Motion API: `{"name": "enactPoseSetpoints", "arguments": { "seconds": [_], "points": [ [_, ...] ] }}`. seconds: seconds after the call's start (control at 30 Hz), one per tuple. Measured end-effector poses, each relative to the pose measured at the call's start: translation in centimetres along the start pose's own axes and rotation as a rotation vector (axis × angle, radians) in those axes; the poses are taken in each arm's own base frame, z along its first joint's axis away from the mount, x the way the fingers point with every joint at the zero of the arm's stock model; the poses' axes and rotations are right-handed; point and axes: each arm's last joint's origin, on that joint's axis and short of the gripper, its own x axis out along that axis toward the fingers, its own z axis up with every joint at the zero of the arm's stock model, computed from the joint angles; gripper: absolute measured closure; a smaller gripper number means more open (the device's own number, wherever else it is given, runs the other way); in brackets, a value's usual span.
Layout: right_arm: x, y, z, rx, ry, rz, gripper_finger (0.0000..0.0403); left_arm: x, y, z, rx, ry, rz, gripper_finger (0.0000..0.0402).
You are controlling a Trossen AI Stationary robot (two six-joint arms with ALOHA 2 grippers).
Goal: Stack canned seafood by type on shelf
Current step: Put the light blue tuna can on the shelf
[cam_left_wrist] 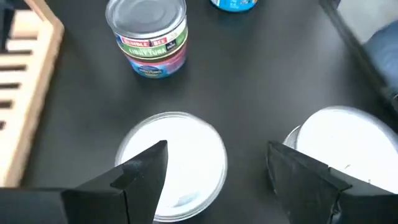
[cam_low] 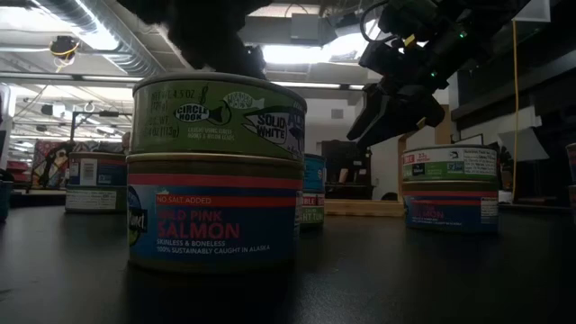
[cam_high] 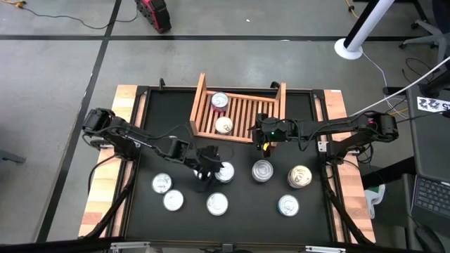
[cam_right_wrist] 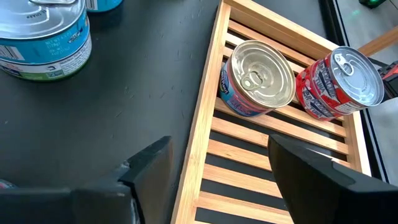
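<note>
The shelf (cam_high: 239,112) is a slatted wooden tray at the table's far middle. Two tins stand on its slats, a red one (cam_high: 219,102) (cam_right_wrist: 339,84) and a pink-and-blue one (cam_high: 223,125) (cam_right_wrist: 258,78). Several more tins of canned seafood stand on the black table, among them one (cam_high: 223,172) (cam_left_wrist: 171,162) right beside my left gripper (cam_high: 209,171) (cam_left_wrist: 217,155). That gripper is open and hovers above it, one finger over its lid. My right gripper (cam_high: 266,140) (cam_right_wrist: 217,155) is open above the shelf's near rail (cam_right_wrist: 199,124), holding nothing.
Other tins stand near the front edge (cam_high: 162,183), (cam_high: 173,201), (cam_high: 217,204), (cam_high: 287,205) and at mid-right (cam_high: 262,170), (cam_high: 300,177). In the low view a green tuna tin sits stacked on a salmon tin (cam_low: 216,180). Wooden strips (cam_high: 105,183) border the table.
</note>
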Motion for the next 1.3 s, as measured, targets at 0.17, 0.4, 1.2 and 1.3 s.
{"name": "enactPoseSetpoints", "arguments": {
  "seconds": [0.17,0.4,1.2,1.3],
  "points": [
    [0.0,0.0,0.0,0.0,-0.001,0.0,0.0141,0.9,-0.2,-0.6,0.156,0.039,-0.002,0.0135],
    [0.0,0.0,0.0,0.0,-0.001,0.0,0.0141,2.1,-1.5,-1.3,0.36,0.082,0.001,0.0135],
    [0.0,0.0,0.0,0.0,-0.001,0.0,0.0141,2.3,-2.2,-2.1,0.514,0.16,0.066,0.0243],
    [0.0,0.0,0.0,0.0,-0.001,0.0,0.0141,2.3,-2.2,-2.0,0.543,0.166,0.088,0.0248]
  ]
}}
